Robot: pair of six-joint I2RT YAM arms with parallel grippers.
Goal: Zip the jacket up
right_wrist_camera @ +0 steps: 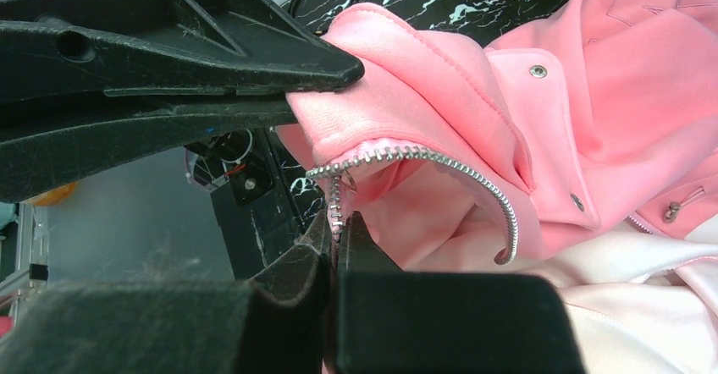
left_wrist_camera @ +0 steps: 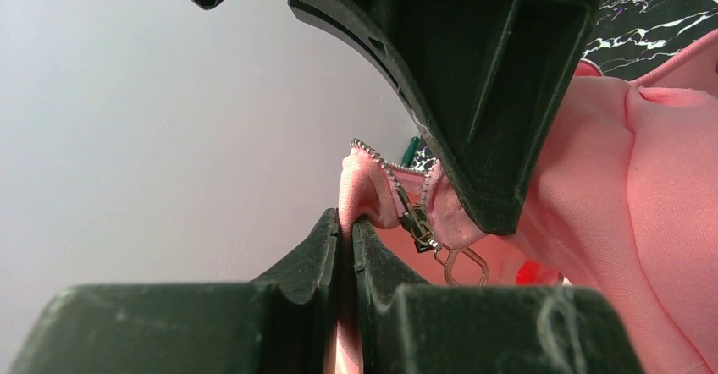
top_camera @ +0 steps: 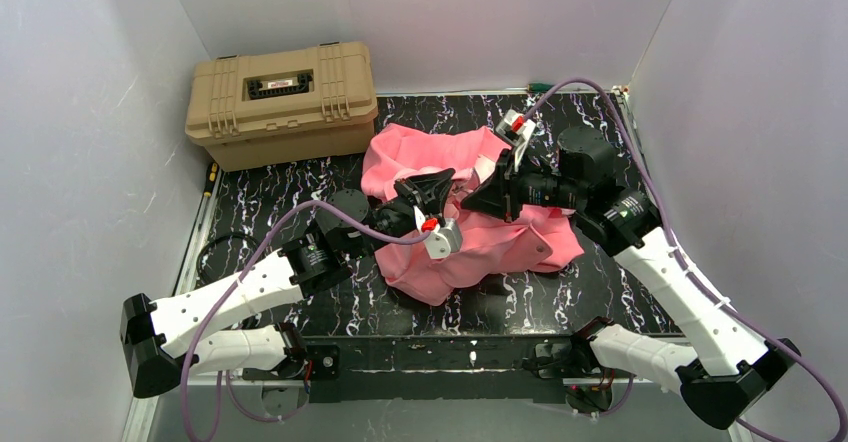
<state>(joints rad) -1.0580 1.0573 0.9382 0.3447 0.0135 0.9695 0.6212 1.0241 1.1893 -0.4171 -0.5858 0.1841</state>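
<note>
Far left at the back sits a tan ribbed hard-plastic case (top_camera: pixel 280 102), not involved. The left claw (left_wrist_camera: pixel 345 226) is pinched tight on a fold of the salmon-pink soft fabric jacket (top_camera: pixel 480 247), which lies bunched in the middle of the black white-veined marbled counter (top_camera: pixel 260 202). Just beside that grip is a small metal slider (left_wrist_camera: pixel 415 222) w/ a wire-loop pull (left_wrist_camera: pixel 461 264), hanging free. The right claw (right_wrist_camera: pixel 334 239) is clamped on the jacket's zip edge by the silver metal teeth (right_wrist_camera: pixel 440 158) (fine, curling away loose). Progress, as I judge it: barely begun. The teeth rows look unjoined, so approx. the whole zip run is left. The cloth is fleecy and floppy, w/ a shiny round snap (right_wrist_camera: pixel 538 71) and paler lining (right_wrist_camera: pixel 643 306).
</note>
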